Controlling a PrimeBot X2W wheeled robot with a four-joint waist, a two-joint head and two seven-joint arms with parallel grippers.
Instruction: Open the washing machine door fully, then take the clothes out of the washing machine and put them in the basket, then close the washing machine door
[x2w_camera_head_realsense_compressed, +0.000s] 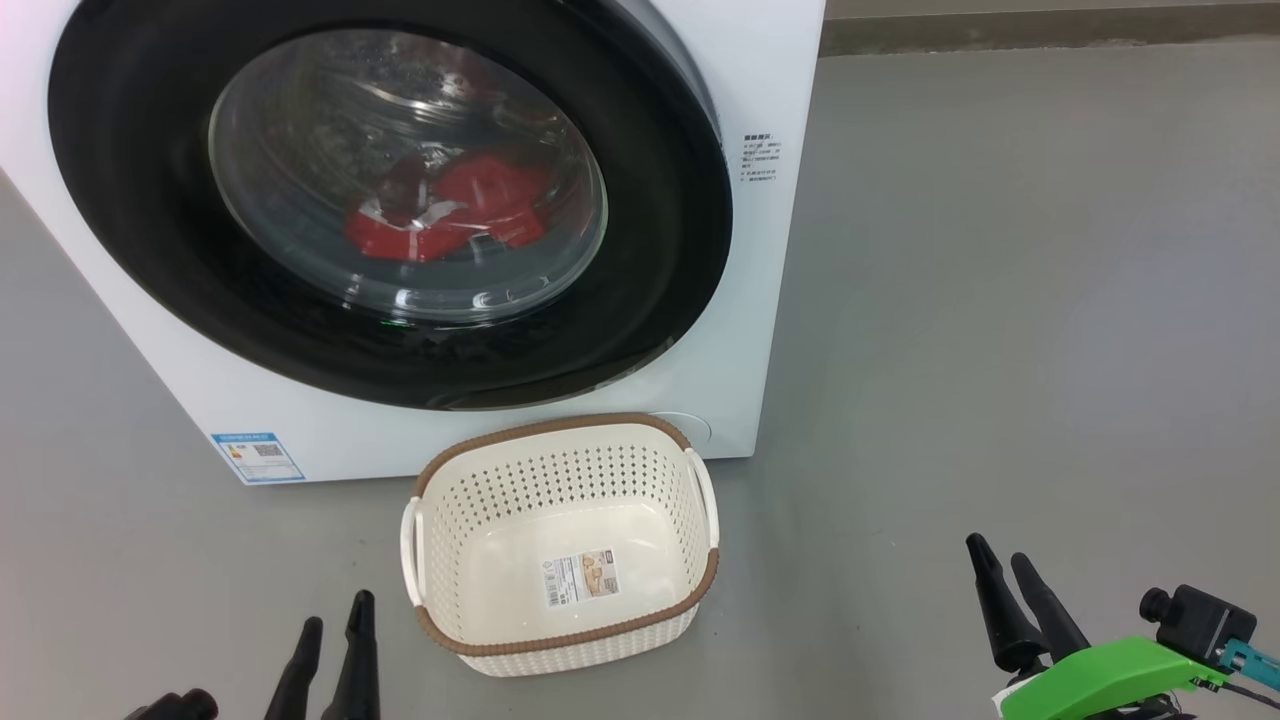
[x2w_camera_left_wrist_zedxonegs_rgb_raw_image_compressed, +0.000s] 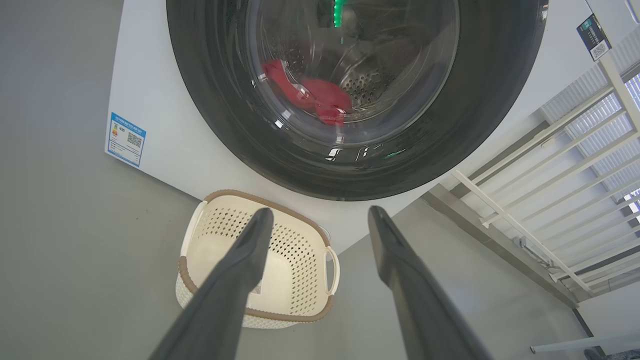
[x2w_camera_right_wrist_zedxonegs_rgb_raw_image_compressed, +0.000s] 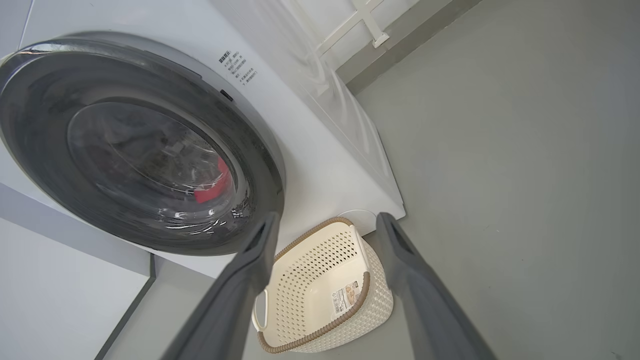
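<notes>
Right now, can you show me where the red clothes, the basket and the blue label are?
the clothes (x2w_camera_head_realsense_compressed: 490, 195), head view: on the middle of the red fabric.
the basket (x2w_camera_head_realsense_compressed: 560, 423), head view: on its brown rim, far side.
the blue label (x2w_camera_head_realsense_compressed: 258, 458), head view: on its middle.

Cream basket (x2w_camera_right_wrist_zedxonegs_rgb_raw_image_compressed: 310, 285) — beside washing machine (x2w_camera_right_wrist_zedxonegs_rgb_raw_image_compressed: 320, 165)

Smooth grey floor (x2w_camera_head_realsense_compressed: 1020, 300) (evenly lit), white slatted railing (x2w_camera_left_wrist_zedxonegs_rgb_raw_image_compressed: 520, 230) along its edge.
</notes>
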